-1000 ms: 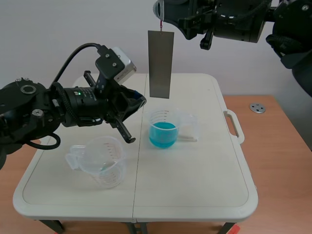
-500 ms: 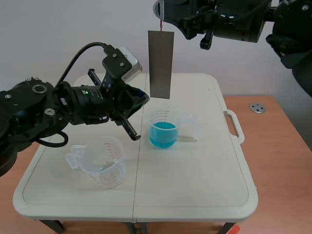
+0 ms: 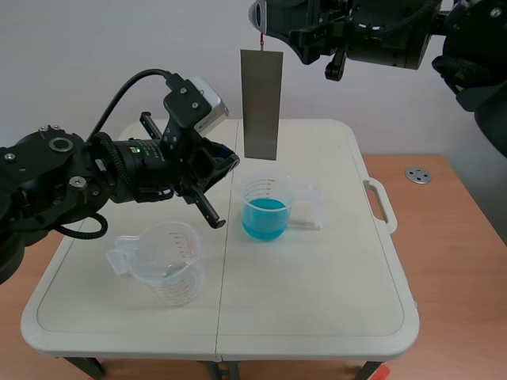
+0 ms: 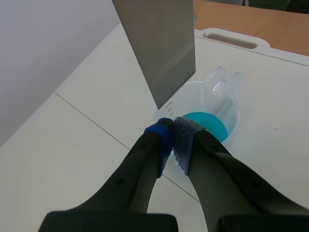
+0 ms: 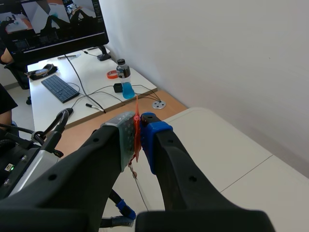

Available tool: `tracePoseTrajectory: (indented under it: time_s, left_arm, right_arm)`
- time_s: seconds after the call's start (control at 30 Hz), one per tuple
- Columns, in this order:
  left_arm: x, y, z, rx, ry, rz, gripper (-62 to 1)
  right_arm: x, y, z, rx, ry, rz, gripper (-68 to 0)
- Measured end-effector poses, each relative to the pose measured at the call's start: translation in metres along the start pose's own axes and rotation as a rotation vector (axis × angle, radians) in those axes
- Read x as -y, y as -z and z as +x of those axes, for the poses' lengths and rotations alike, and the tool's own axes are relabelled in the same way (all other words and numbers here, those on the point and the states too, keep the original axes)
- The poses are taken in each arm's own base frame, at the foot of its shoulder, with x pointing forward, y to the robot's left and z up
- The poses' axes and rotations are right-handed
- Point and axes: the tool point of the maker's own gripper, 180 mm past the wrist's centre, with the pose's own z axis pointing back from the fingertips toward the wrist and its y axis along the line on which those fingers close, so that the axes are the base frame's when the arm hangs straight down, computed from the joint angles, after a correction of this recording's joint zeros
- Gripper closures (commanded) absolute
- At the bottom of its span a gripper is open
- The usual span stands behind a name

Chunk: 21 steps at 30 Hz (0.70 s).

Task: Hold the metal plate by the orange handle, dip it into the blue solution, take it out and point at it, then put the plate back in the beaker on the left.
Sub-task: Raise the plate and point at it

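Beaker (image 3: 264, 210) holds blue solution; plate (image 3: 261, 103) hangs upright above it, out of the liquid, orange handle (image 5: 136, 126) pinched between the right gripper's (image 5: 136, 130) fingers; left gripper (image 4: 173, 127), fingers closed together on nothing, hovers over the beaker's rim near the plate's lower edge; clear beaker (image 3: 166, 261) stands further left.

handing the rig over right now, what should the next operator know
Right gripper: shut on the orange handle; metal plate hangs clear above the blue solution.
Left gripper: shut on nothing, tips by the plate's lower corner, pointing.
The empty beaker stands on the left half of the table.
Done: plate out of the solution, pointed at; a dip cannot be confirmed.
Left: lower the plate into the empty beaker.
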Motion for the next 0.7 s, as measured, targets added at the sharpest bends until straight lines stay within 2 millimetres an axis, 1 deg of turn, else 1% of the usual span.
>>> tracePoseTrajectory:
  time_s: [0.1,0.13,0.2,0.27,0.37,0.47,0.57,0.7]
  left_arm:
    - [-0.008,-0.002,-0.002,0.000,-0.017,0.039,-1.5]
    - [-0.012,-0.006,-0.003,-0.002,-0.027,0.058,-1.5]
    - [-0.021,-0.019,-0.009,-0.015,-0.015,0.090,-1.5]
    - [-0.033,-0.040,-0.014,-0.027,-0.009,0.132,-1.5]
    - [-0.048,-0.077,-0.020,-0.051,0.015,0.190,-1.5]
    - [-0.057,-0.114,-0.031,-0.097,0.051,0.243,-1.5]
    - [-0.067,-0.150,-0.053,-0.186,0.059,0.312,-1.5]
    - [-0.072,-0.197,-0.094,-0.337,0.042,0.387,-1.5]
  right_arm:
    - [0.000,0.000,0.000,0.000,0.000,0.000,-1.3]
    - [0.000,0.000,0.000,0.000,0.000,0.000,-1.3]
    - [0.000,0.000,0.000,0.000,0.000,0.000,-1.3]
    - [0.000,0.000,0.000,0.000,0.000,0.000,-1.3]
    - [0.000,0.000,0.000,0.000,0.000,0.000,-1.3]
    - [0.000,0.000,0.000,0.000,0.000,0.000,-1.3]
    - [0.000,0.000,0.000,0.000,0.000,0.000,-1.3]
    - [0.000,0.000,0.000,0.000,0.000,0.000,-1.3]
